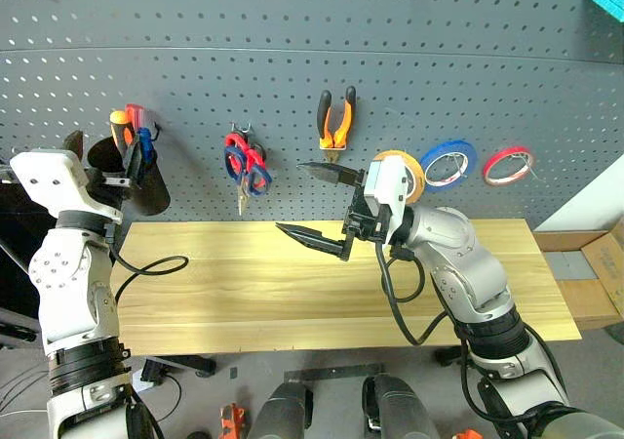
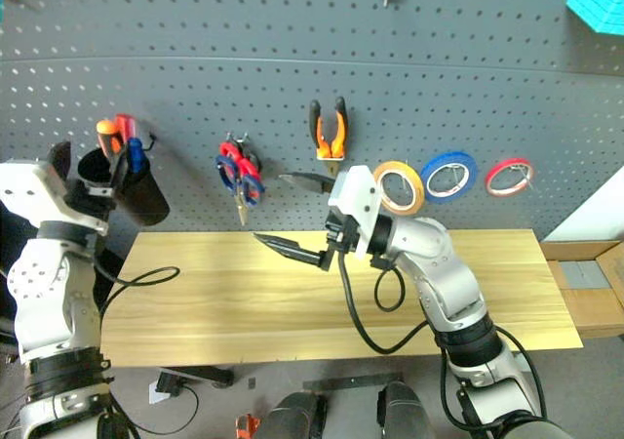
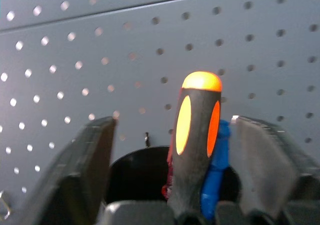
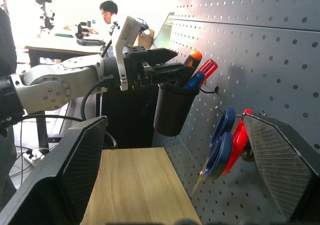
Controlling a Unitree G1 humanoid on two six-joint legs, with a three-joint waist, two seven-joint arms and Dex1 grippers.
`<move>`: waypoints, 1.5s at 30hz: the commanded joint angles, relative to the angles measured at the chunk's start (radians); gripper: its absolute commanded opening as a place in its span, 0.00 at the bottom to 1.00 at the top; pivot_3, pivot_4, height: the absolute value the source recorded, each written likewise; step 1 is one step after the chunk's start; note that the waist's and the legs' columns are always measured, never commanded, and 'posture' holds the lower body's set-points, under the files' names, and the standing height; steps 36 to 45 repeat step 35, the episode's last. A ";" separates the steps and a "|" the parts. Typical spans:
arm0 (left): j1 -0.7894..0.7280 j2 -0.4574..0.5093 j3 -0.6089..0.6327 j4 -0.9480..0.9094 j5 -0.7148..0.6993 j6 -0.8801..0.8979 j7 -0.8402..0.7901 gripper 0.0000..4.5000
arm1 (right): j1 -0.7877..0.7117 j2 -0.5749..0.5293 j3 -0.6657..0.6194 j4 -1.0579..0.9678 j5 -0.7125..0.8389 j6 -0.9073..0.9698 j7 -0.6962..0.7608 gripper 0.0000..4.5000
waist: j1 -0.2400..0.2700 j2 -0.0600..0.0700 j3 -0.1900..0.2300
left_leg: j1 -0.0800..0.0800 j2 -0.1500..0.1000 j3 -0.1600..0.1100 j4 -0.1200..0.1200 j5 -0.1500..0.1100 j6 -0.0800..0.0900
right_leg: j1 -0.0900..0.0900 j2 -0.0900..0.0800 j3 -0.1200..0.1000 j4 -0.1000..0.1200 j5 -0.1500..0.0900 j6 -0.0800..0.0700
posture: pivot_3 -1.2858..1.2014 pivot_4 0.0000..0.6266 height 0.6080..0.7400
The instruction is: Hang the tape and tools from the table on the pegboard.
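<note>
My left end effector point(image 3: 172, 180) stands open around the screwdriver point(image 3: 196, 135) in its cup point(image 4: 172, 109). The rigid, light handle would slip; hold mid-handle. My right end effector point(image 1: 314, 203) is open, empty.

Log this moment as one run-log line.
left gripper: open at screwdriver in black cup | right gripper: open, empty | pliers: hung on pegboard
</note>
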 commanded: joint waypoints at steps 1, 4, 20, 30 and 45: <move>0.043 0.068 0.013 -0.223 -0.241 0.190 -0.132 0.91 | -0.017 -0.011 -0.007 -0.022 0.027 0.007 0.027 1.00 | 0.000 -0.001 0.000 | 0.000 0.000 0.000 0.000 0.000 0.000 | 0.000 0.000 0.000 0.000 0.000 0.000 | 0.54 0.22 1.00; 0.159 0.117 0.059 -0.444 -0.668 0.474 -0.201 0.91 | 0.000 -0.027 -0.010 -0.029 0.044 0.023 0.052 1.00 | -0.004 -0.001 -0.001 | 0.000 0.000 0.000 0.000 0.000 0.000 | 0.000 0.000 0.001 0.000 0.000 0.000 | 0.54 0.22 1.00; 0.605 -0.102 -0.080 -0.493 -0.324 0.399 -0.060 0.91 | 0.227 -0.135 -0.131 0.095 0.020 0.000 -0.017 1.00 | 0.011 0.006 -0.002 | 0.024 0.009 0.004 -0.004 -0.005 0.006 | 0.022 0.007 0.001 -0.012 0.001 -0.004 | 0.53 0.24 1.00; 0.605 -0.284 -0.279 -0.178 0.045 0.105 0.046 0.91 | 0.478 -0.103 -0.271 0.271 0.022 -0.027 -0.133 1.00 | 0.023 0.020 -0.041 | 0.023 0.010 0.006 -0.005 -0.006 0.004 | 0.026 0.008 0.002 -0.016 0.002 -0.004 | 0.51 0.14 1.00; 0.551 -0.290 -0.269 -0.068 0.075 0.036 0.042 0.91 | 0.501 -0.107 -0.341 0.370 -0.025 -0.087 -0.228 1.00 | 0.016 0.026 -0.049 | 0.028 0.011 0.008 -0.004 -0.007 0.007 | 0.031 0.009 0.002 -0.015 0.002 -0.002 | 0.50 0.12 1.00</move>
